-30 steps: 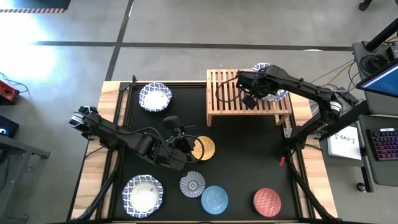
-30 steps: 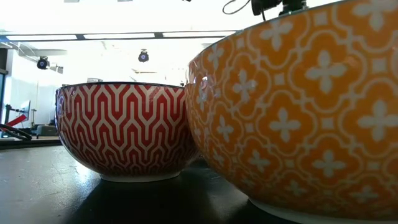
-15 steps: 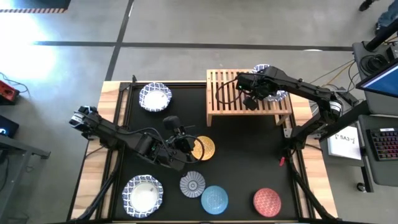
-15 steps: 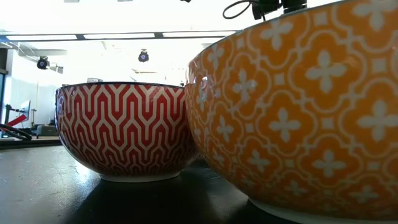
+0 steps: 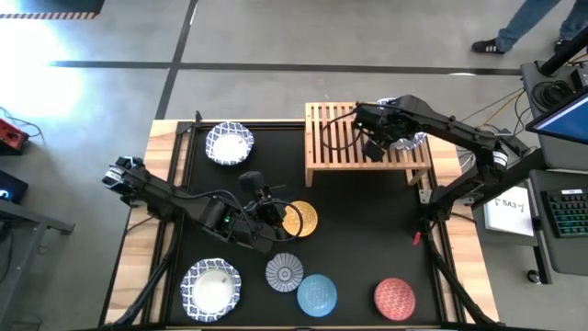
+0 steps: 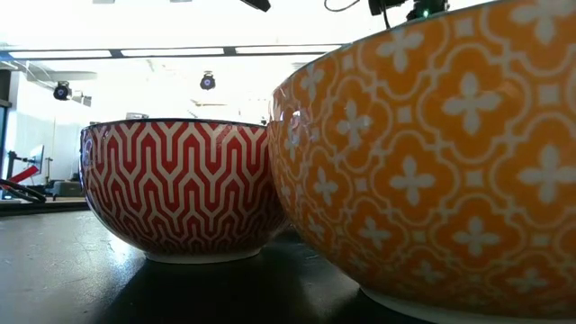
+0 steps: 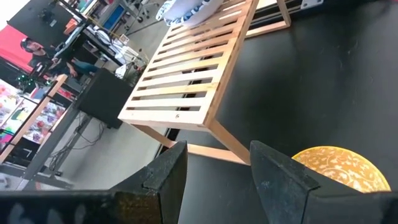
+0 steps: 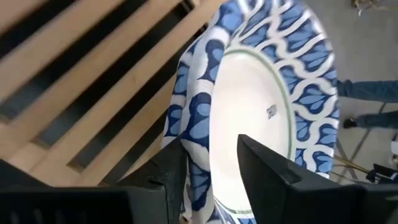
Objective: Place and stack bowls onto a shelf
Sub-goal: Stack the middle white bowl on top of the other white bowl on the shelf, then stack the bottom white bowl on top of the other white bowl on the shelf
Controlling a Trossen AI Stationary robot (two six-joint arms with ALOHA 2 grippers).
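Observation:
The wooden slat shelf (image 5: pixel 363 142) stands at the table's far right. A white bowl with a blue-patterned rim (image 5: pixel 412 140) rests on its right end and shows large in the right wrist view (image 8: pixel 261 106). My right gripper (image 5: pixel 372 145) is open above it, one finger outside the rim and one over the bowl's inside (image 8: pixel 211 180). My left gripper (image 5: pixel 268 213) is open and empty, low over the table just left of the mustard yellow bowl (image 5: pixel 299 219), which also shows in the left wrist view (image 7: pixel 336 165).
White blue-rimmed bowls sit at the far left (image 5: pixel 230 143) and near left (image 5: pixel 211 287). The grey-blue (image 5: pixel 285 272), light blue (image 5: pixel 317 294) and red (image 5: pixel 395 298) bowls stand along the near edge. The shelf's left half (image 7: pixel 186 81) is bare. A person's legs (image 5: pixel 514 28) show beyond the table.
My right gripper has shifted slightly toward the table's right edge over the bowl on the shelf.

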